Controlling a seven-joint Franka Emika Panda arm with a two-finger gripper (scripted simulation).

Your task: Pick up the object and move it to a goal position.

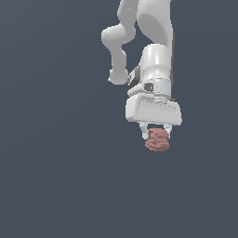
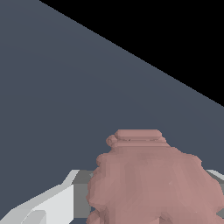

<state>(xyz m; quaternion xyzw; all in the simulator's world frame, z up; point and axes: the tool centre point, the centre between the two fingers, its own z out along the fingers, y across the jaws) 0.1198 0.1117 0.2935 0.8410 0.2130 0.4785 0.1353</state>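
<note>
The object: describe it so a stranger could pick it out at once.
Find the white robot arm reaching down over the plain grey-blue floor. At its lower end is the boxy white gripper, and between its fingers sits the object. It is the only coloured thing here: a small, lumpy pinkish-red mass of ridged lobes.

Open slate surface [image 1: 56,176] on every side; only the object [image 1: 157,140] fills the jaws.
</note>
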